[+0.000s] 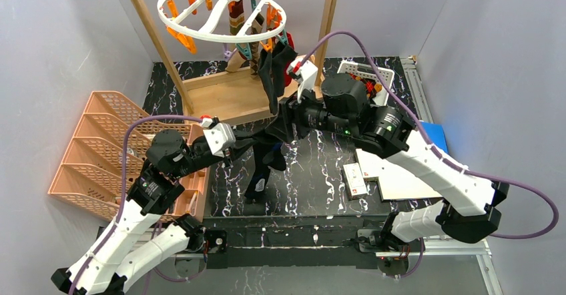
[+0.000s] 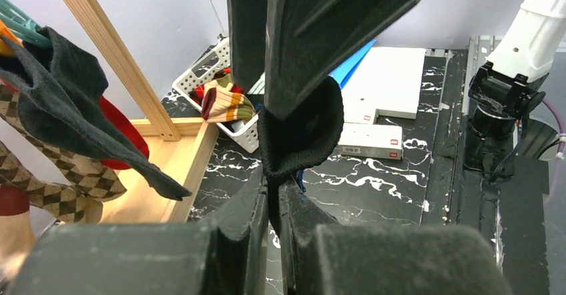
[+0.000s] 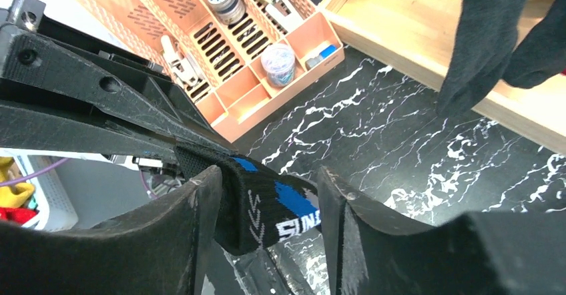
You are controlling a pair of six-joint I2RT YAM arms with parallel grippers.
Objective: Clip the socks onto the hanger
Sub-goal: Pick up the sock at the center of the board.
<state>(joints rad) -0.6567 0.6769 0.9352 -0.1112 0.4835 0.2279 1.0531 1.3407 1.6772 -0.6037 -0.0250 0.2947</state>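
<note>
The left gripper (image 2: 273, 178) pinches a black sock (image 2: 297, 135) above the middle of the marbled table (image 1: 320, 175). The sock's long axis hangs nearly straight down, with the free end low toward the arms' bases. The right gripper (image 3: 267, 175) stands spread, a finger either side of the sock's blue-marked band (not pressing it). Behind, the white hanger (image 1: 220, 15) carries a dark sock (image 1: 272, 75) and argyle socks (image 1: 237, 18).

black sock (image 3: 267, 205), white letters "SUN", rest hidden
</note>
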